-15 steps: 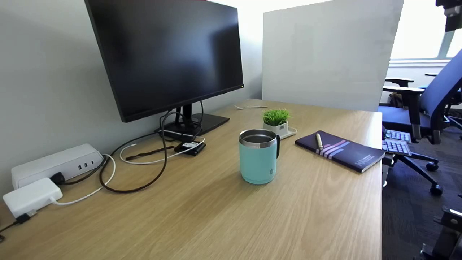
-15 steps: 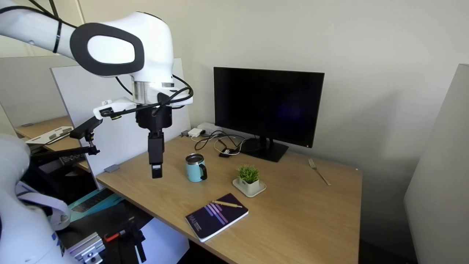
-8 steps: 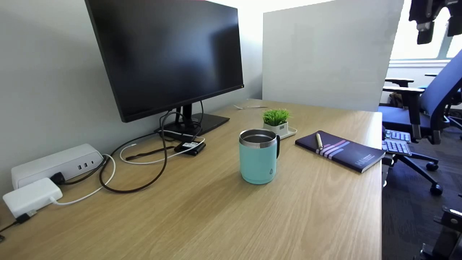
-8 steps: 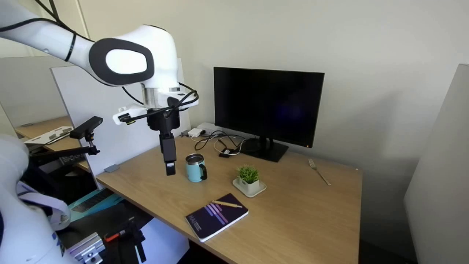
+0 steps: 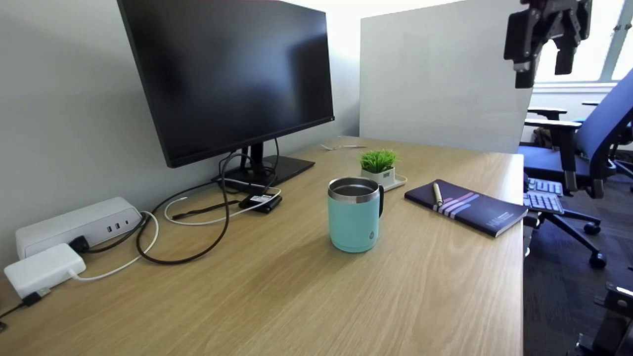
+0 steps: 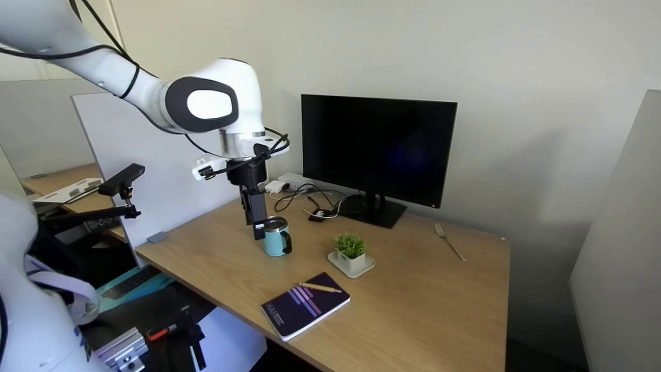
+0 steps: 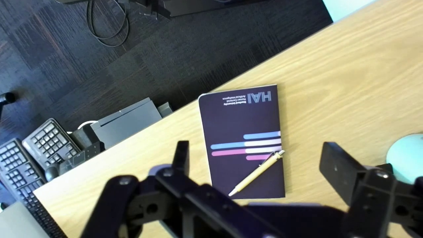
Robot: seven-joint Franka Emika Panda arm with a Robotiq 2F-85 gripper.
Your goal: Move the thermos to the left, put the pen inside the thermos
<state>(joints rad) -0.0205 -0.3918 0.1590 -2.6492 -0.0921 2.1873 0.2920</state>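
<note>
Got the mug (image 5: 353,222) upright on the surface (image 5: 420,287), down at about 8 o'clock from the pincer (image 5: 544,76) in an exterior view, and at 3 in the wrist view, outside the jaws. Seeing jaws spread wide, nothing gripped. Would bet on a swing that way, then down. Might catch the handle (image 5: 381,200), sticking out toward 2 in an exterior view, or brush the plant (image 5: 378,162), nearby at 1. Can't spot anything between. Can leave the pen (image 7: 256,173) for later, lying 2-to-8 on the notebook (image 7: 234,122) in the wrist view.
</note>
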